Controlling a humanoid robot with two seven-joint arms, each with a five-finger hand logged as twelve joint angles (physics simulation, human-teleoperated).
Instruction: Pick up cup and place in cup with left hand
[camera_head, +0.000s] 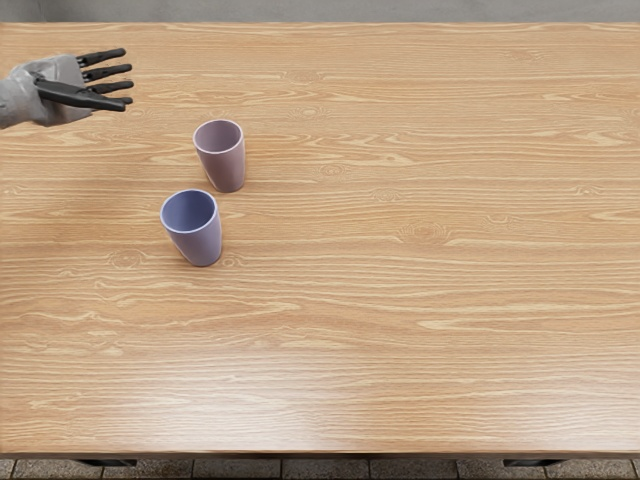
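Reaching in from the ten o'clock side of the view with the left hand (75, 90), showing a grey palm and wrist, and spreading it wide, around nothing at all. Pointing the dark fingers (110, 71) toward three o'clock, fanning them slightly apart, and laying the long thumb (90, 100) out on their six o'clock side, tipping it just past three. Standing upright near nine o'clock, a little way in from the left edge: the blue cup (204, 243), opening straight up and showing its darker blue inside. Standing just as upright between ten and eleven o'clock, closer to the middle: the pink cup (224, 170), also turning its mouth upward and showing its hollow. Sitting near each other but apart, with the pink one lying toward one o'clock from the blue one. Lying well clear of the hand, both of them: the pink one toward four o'clock from it, the blue one toward five. Resting on the wooden table (420, 240), each on its own base, neither one nesting in the other. Running along twelve o'clock beyond the far edge, a grey wall (330, 10); showing at six o'clock past the near edge, a tiled floor (328, 469).
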